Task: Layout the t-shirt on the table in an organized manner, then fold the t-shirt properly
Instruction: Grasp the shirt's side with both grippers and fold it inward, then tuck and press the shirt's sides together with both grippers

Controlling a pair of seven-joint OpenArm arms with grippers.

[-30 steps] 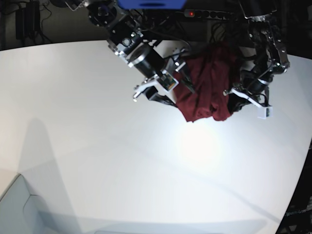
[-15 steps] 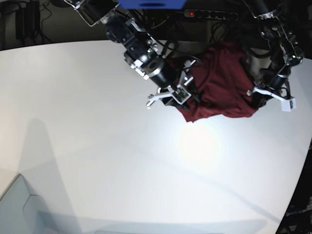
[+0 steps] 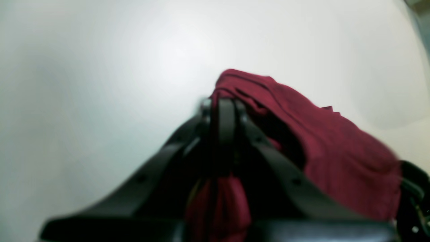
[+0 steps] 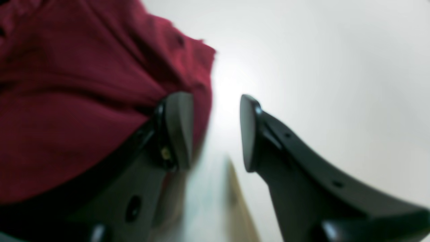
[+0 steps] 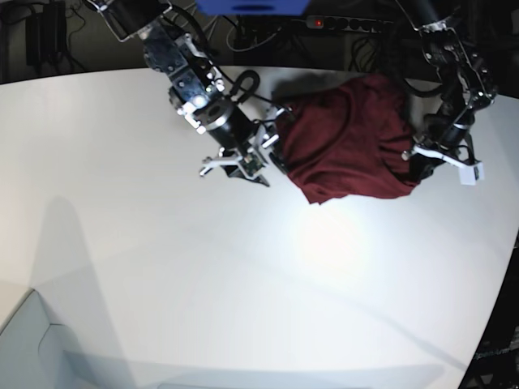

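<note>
The dark maroon t-shirt (image 5: 349,146) lies bunched at the far right of the white table (image 5: 203,267). My left gripper (image 5: 416,164) is shut on the shirt's right side. The left wrist view shows its fingers (image 3: 225,111) pressed together, with cloth (image 3: 329,151) bunched beneath and beside them. My right gripper (image 5: 243,168) sits at the shirt's left edge. In the right wrist view its jaws (image 4: 215,131) stand apart over bare table. The shirt (image 4: 84,101) lies against the outside of the left finger (image 4: 179,127), not between the two.
Behind the table's far edge are cables, a power strip (image 5: 349,24) with a red light and a blue object (image 5: 251,6). The table's curved edge runs down the right side (image 5: 503,267). A pale grey surface (image 5: 24,348) sits at the lower left.
The right gripper's jaws narrowed, and it drew back left off the shirt's folds. The left gripper carried its side rightward, so the shirt now lies wider.
</note>
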